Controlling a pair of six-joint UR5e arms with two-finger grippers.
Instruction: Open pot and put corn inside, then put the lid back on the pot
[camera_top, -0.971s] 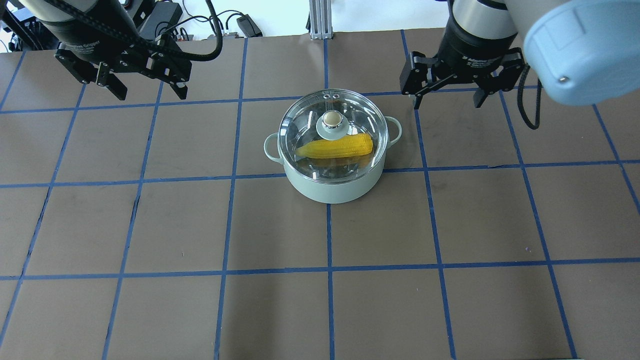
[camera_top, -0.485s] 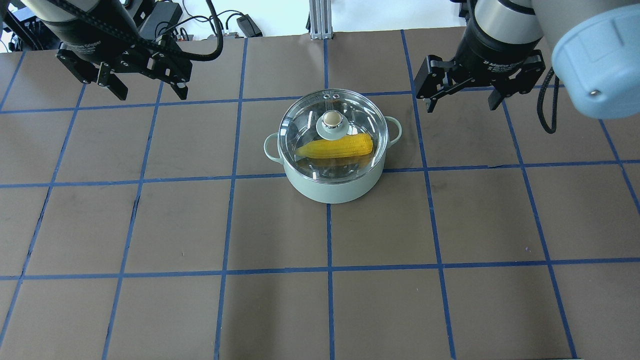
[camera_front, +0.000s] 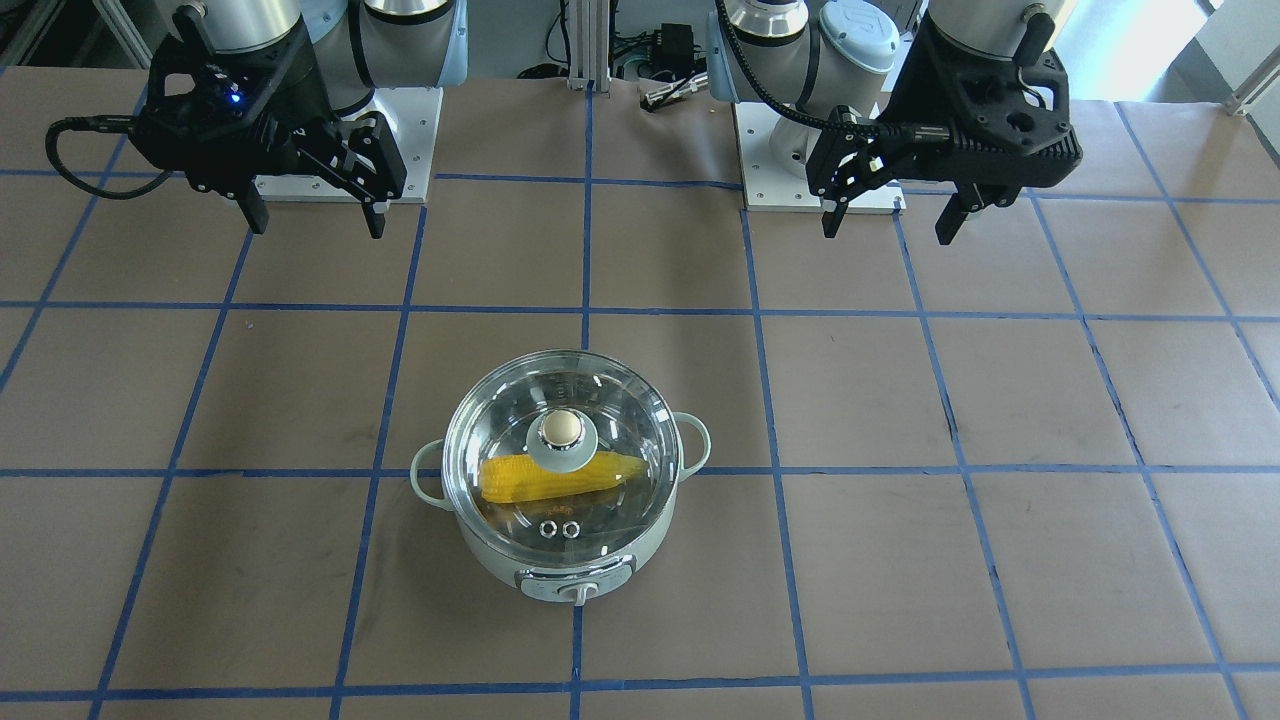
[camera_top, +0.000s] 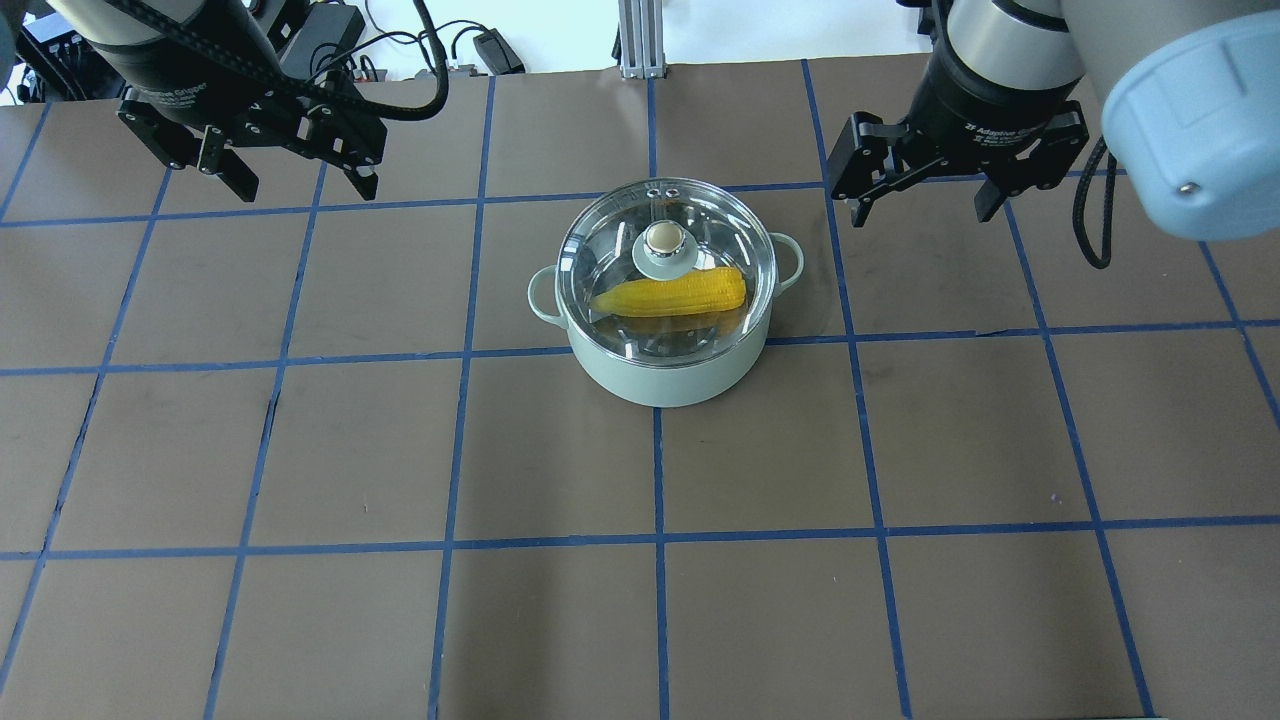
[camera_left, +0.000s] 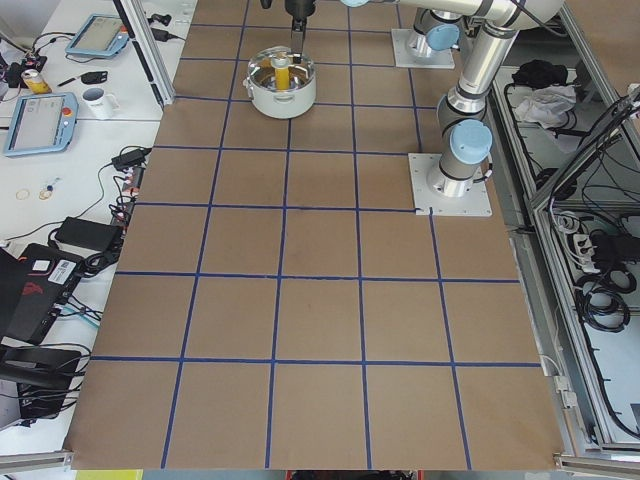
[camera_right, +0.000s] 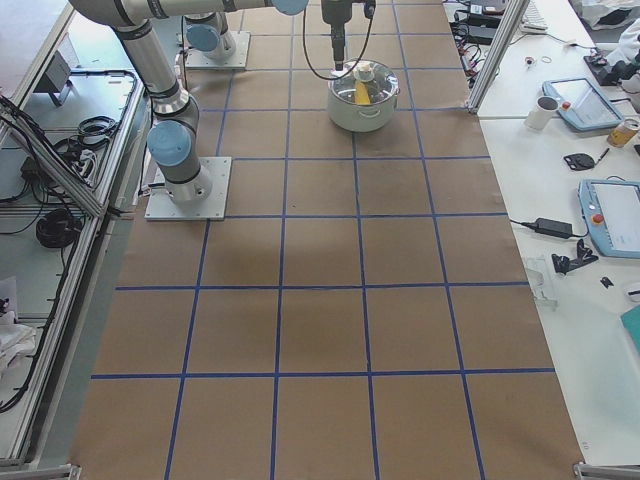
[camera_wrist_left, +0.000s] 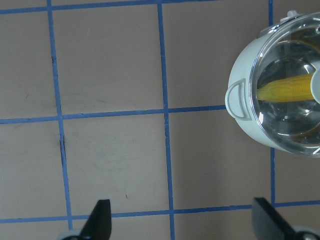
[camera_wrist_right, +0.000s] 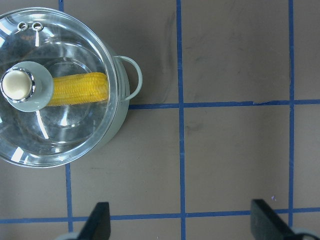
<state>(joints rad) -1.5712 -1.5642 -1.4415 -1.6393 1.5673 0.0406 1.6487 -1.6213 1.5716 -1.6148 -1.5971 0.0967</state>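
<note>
— Where's the corn (camera_top: 670, 295)?
— Inside the mint-green pot (camera_top: 665, 375) in the middle of the table (camera_top: 350, 450). It lies crosswise under the glass lid (camera_top: 610, 235), which sits on the rim.
— And the arms?
— The left gripper (camera_top: 304, 188) and right gripper (camera_top: 920, 215) hang either side of the pot, well apart from it, jaws spread wide and holding nothing.
— Anything the overhead view hides?
— The pot's control knob (camera_front: 573, 594); the front-facing view shows it.

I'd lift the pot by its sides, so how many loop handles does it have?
2. One handle sticks out of the pot toward the left arm's side, the other handle toward the right arm's side. None seems hidden.
</note>
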